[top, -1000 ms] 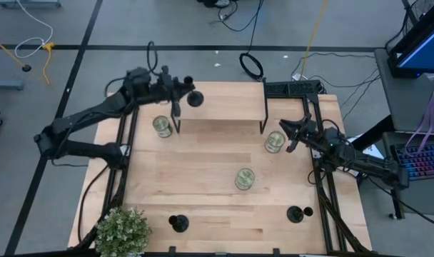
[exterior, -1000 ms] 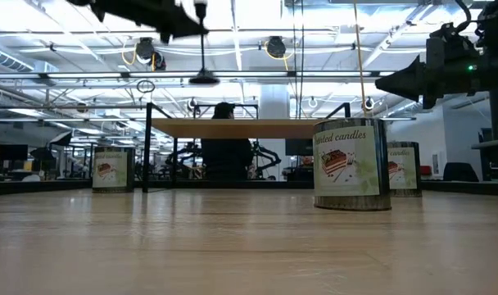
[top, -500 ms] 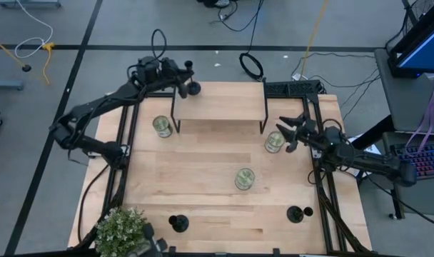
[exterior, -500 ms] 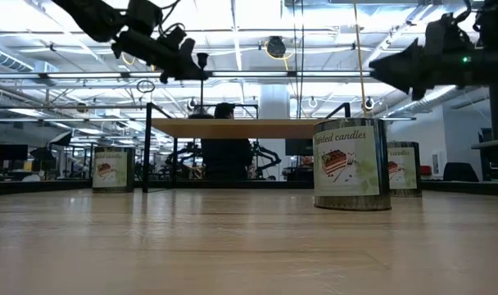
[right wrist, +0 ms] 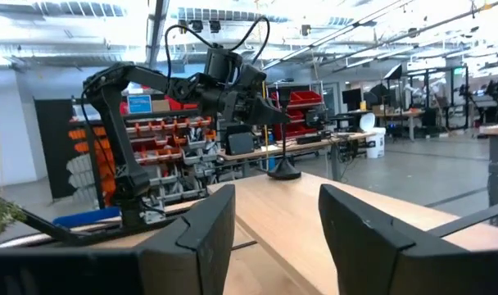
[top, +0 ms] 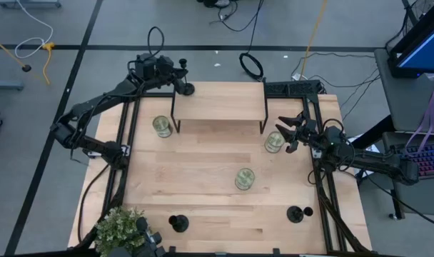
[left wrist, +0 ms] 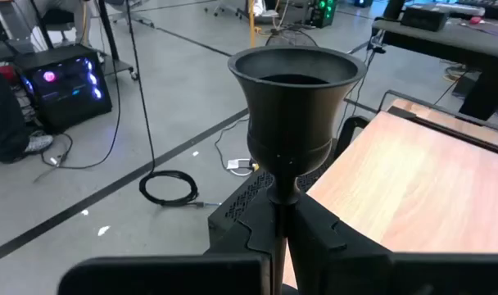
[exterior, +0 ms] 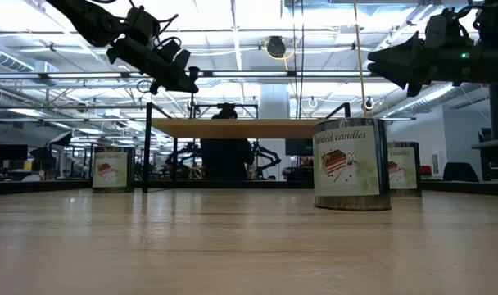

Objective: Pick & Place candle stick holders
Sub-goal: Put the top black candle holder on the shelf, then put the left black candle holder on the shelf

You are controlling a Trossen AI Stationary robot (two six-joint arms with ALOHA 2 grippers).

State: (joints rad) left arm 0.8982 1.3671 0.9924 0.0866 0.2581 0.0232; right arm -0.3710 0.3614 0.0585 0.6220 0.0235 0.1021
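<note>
My left gripper [top: 175, 76] is shut on a matte-black candle stick holder [top: 186, 88] at the far left corner of the raised wooden shelf [top: 220, 101]. The holder's cup-shaped top [left wrist: 294, 82] fills the left wrist view. Its disc base [right wrist: 283, 173] shows at the shelf's top; I cannot tell whether it touches. Two more holders stand on their bases near the table's front edge, one left [top: 178, 223] and one right [top: 295, 213]. My right gripper [top: 287, 133] is open and empty, above the table next to a candle tin [top: 274, 141]. My left gripper pinches the holder's thin stem [left wrist: 282, 203] between its two fingers, just below the cup-shaped top. The fingers come from the table's left side and lie across the stem. The holder stands about upright, its base [top: 186, 88] at the shelf's far left corner.
Two more candle tins stand on the table, one at the left [top: 162, 126] and one in the middle [top: 244, 178]. A leafy potted plant [top: 120, 230] sits at the front left corner. The shelf's black legs [top: 264, 107] stand on the table's far half.
My left gripper has carried the holder down and toward the table's far left. The base has gone from over the shelf's left part to its far left corner, and the holder has come down to the shelf's height. The gripper has stayed shut on the stem.
</note>
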